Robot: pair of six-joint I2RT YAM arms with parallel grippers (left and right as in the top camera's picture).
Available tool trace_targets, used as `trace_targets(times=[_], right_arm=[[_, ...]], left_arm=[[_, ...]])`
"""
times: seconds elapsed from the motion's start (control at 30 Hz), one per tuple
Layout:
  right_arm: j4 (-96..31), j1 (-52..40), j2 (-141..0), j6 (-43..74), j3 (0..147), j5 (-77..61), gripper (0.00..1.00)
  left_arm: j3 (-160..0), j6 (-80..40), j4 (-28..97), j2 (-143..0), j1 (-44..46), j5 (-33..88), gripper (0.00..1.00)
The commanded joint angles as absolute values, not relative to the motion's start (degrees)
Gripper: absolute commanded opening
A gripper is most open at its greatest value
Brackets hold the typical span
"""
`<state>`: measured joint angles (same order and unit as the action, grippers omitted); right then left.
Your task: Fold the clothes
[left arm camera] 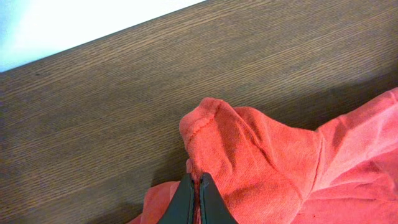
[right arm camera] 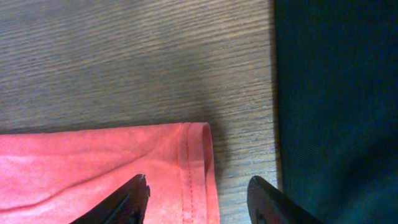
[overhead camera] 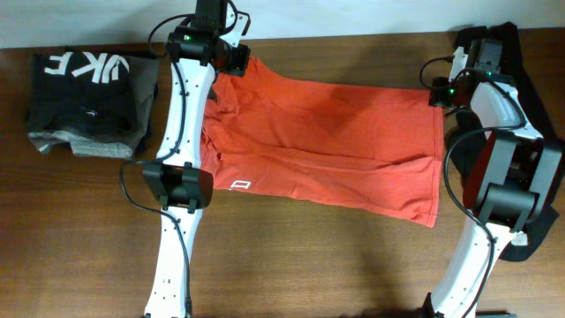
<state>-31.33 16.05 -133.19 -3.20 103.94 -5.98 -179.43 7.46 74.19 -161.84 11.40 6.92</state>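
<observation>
My left jaws are clamped on a bunched far corner of the orange-red T-shirt [overhead camera: 327, 141], which lies spread across the tabletop [overhead camera: 309, 265]. My right jaws stand apart, straddling its hemmed corner. Bare wood lies beyond, with the black garment [right arm camera: 336, 93] near on the right.

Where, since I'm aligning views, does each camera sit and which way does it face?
Overhead: fixed above, looking straight down at the table, orange-red T-shirt, left arm and right arm.
Left wrist: on the left arm, looking down past the left gripper, shut on bunched T-shirt cloth.
Right wrist: on the right arm, looking down through the open right gripper at the T-shirt's hem and a black garment.
Shared: all show the T-shirt.
</observation>
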Motion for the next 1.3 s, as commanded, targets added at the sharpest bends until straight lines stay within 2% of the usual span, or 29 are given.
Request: trace_targets(times=[0.0, 0.27, 0.37, 0.57, 0.63, 0.77, 0.93, 1.27], right_arm=[[-31.0, 15.3, -135.7, -2.5, 104.4, -5.3, 0.53], [-28.9, 13.7, -137.8, -2.2, 104.4, -5.3, 0.52], [-27.2, 13.5, -138.5, -0.4, 104.4, -5.1, 0.47], [-26.8, 13.5, -139.1, 0.9, 104.5, -5.1, 0.22], [-27.0, 13.7, -138.7, 0.9, 105.4, -5.1, 0.11], [-29.6, 13.7, -137.4, 0.9, 108.4, -5.1, 0.04], [-38.6, 13.8, -136.1, 0.2, 117.5, -5.1, 0.05], [-71.0, 15.2, -136.1, 0.2, 144.5, -6.0, 0.04]], left_arm=[[-179.9, 7.4, 74.0, -159.5, 10.9, 5.9, 0.00], [-179.9, 7.4, 73.2, -159.5, 10.9, 5.9, 0.01], [-179.9, 7.4, 73.1, -159.5, 10.9, 5.5, 0.00], [-179.9, 7.4, 72.9, -159.5, 10.9, 2.7, 0.01], [-179.9, 7.3, 72.0, -159.5, 10.9, 1.6, 0.00], [-179.9, 7.1, 69.3, -159.5, 10.2, -0.3, 0.01], [-179.9, 7.1, 67.5, -159.1, 9.1, -1.2, 0.01], [-179.9, 7.2, 71.5, -154.3, 8.8, -1.3, 0.01]])
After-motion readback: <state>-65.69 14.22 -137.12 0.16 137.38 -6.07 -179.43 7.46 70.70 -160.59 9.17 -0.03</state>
